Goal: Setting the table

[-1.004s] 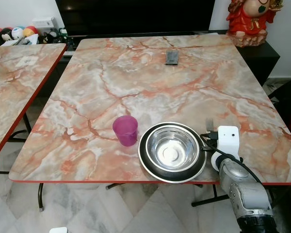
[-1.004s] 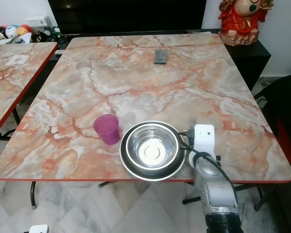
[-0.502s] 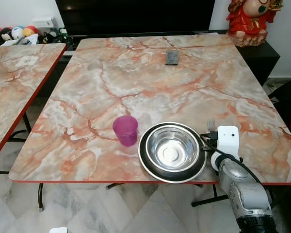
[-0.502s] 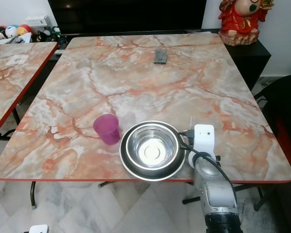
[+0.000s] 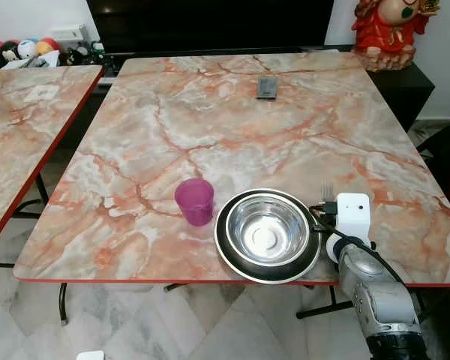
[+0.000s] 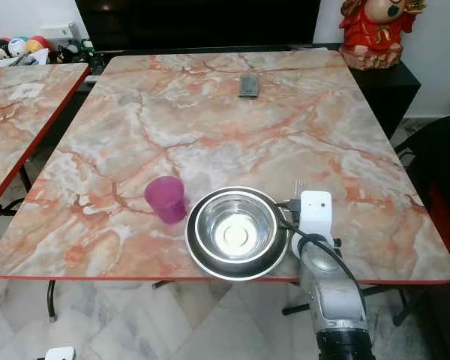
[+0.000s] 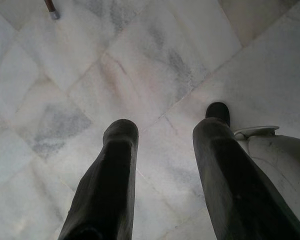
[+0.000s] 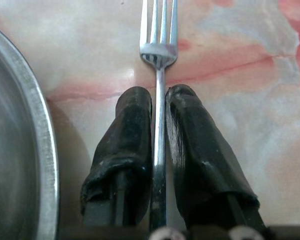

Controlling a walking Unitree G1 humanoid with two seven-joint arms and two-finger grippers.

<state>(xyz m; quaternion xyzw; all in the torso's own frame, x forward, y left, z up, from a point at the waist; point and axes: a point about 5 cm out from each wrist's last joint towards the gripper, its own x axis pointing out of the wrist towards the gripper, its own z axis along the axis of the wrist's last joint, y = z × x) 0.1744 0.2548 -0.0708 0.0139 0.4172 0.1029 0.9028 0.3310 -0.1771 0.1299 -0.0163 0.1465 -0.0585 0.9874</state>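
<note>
The right gripper [image 8: 158,150] is gripping a fork [image 8: 159,55] by its handle, both black fingers [image 8: 125,145] pressed against it, with the tines pointing toward the far edge of the tabletop [image 5: 232,127]. The fork is sitting low over the marble near the tabletop's near edge, just to the right of a steel bowl [image 5: 267,227] that is nesting in a dark-rimmed plate [image 5: 226,255]; the plate's rim is reaching almost to the near edge. A purple cup [image 5: 194,201] is standing just left of the plate. A small dark flat object [image 5: 266,88] is lying well apart, near the far edge. The middle, the left side and the right side of the tabletop are lying open. The left gripper [image 7: 162,150] is hanging over the pale floor tiles [image 7: 115,75], its fingers spread apart and holding nothing.
</note>
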